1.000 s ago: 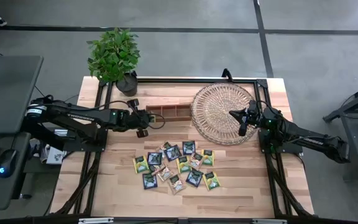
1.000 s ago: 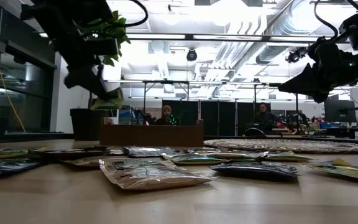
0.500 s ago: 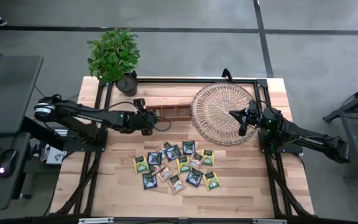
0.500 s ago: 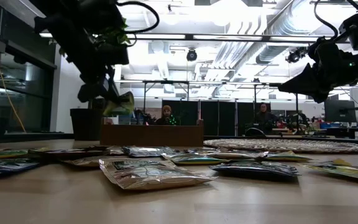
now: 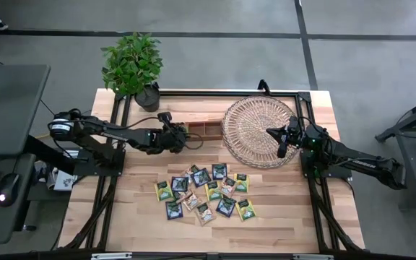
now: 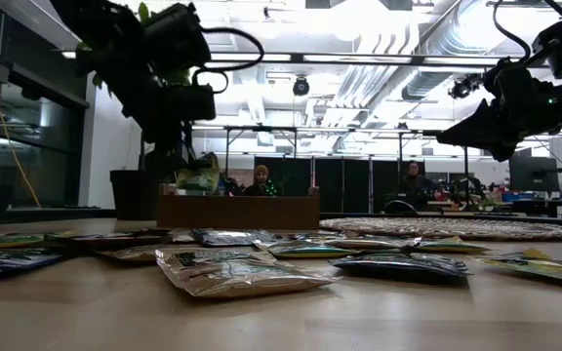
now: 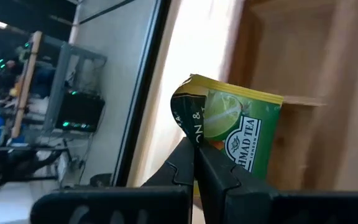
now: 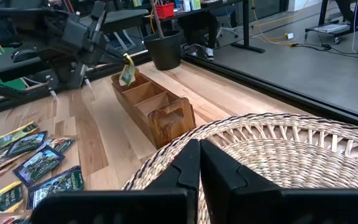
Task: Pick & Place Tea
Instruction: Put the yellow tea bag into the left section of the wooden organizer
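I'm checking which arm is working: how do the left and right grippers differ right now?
The left gripper pinches a yellow-green tea sachet over the wooden box; the right gripper holds nothing. The left is at the box's end nearest the potted plant; the right hangs above the wicker tray. Both are shut.

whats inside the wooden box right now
The compartments of the wooden box that show look empty. The left gripper holds a green sachet above the far end compartment; that compartment's floor is hidden behind its wall.

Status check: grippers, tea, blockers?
Left gripper shut on green sachet over wooden box. Right gripper shut, empty, above wicker tray. No blockers.
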